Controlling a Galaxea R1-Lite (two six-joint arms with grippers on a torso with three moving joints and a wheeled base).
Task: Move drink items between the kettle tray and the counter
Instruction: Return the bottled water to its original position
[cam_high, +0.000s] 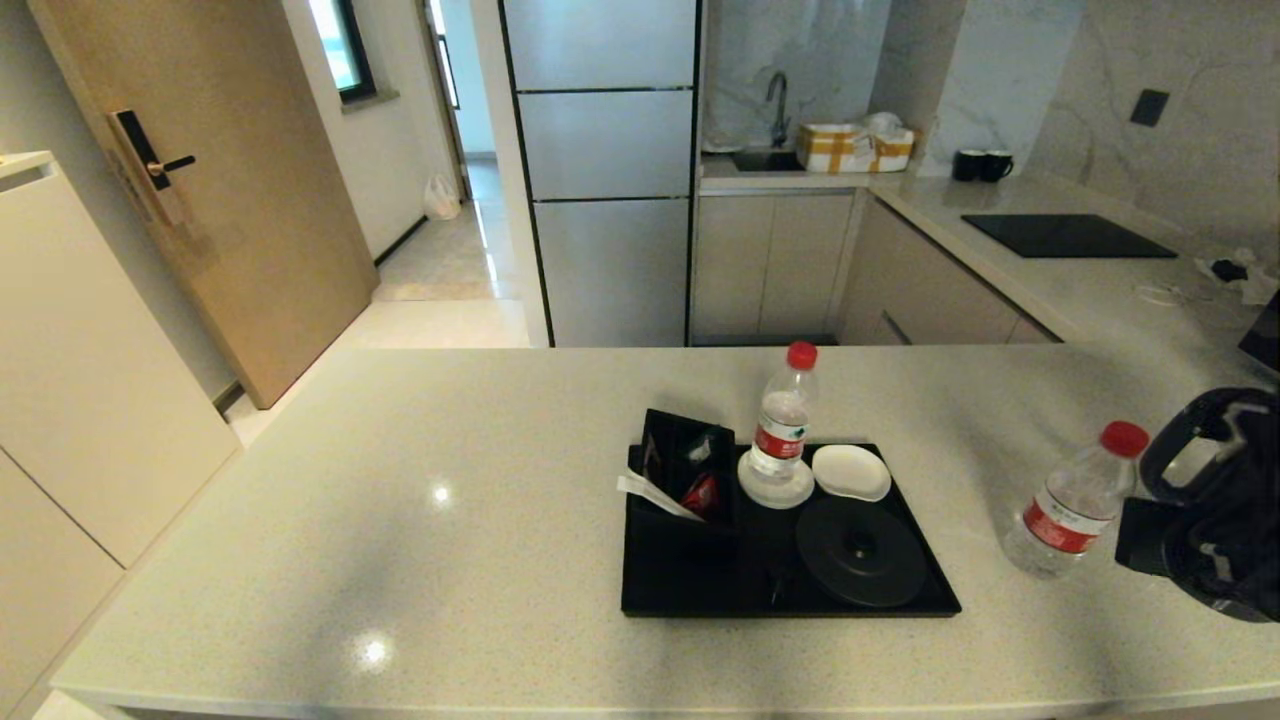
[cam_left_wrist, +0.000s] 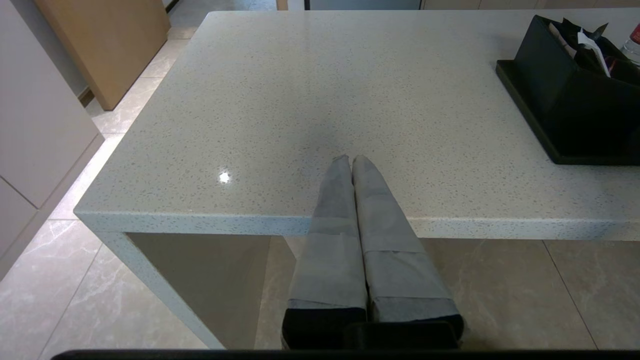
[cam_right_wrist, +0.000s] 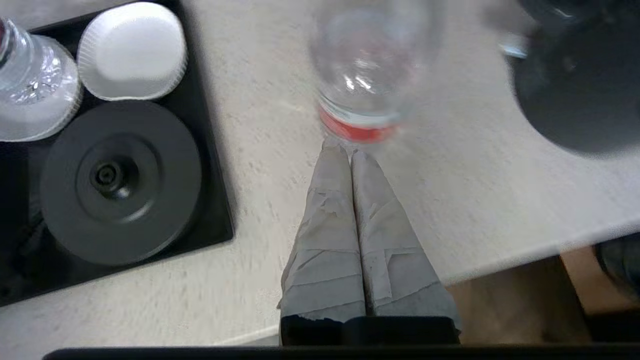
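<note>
Both bottles upright

A black sachet box (cam_high: 688, 470); two black mugs (cam_high: 981, 165) beyond a hob (cam_high: 1066, 236).

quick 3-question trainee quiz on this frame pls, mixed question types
1. True or false: both water bottles stand on the tray.
2. What sits on the round kettle base? A) the kettle B) a bottle C) nothing
3. In what state are the right gripper fingers?

Key:
1. False: one bottle stands on a coaster on the tray, the other bottle on the counter.
2. C
3. Shut, holding nothing.
</note>
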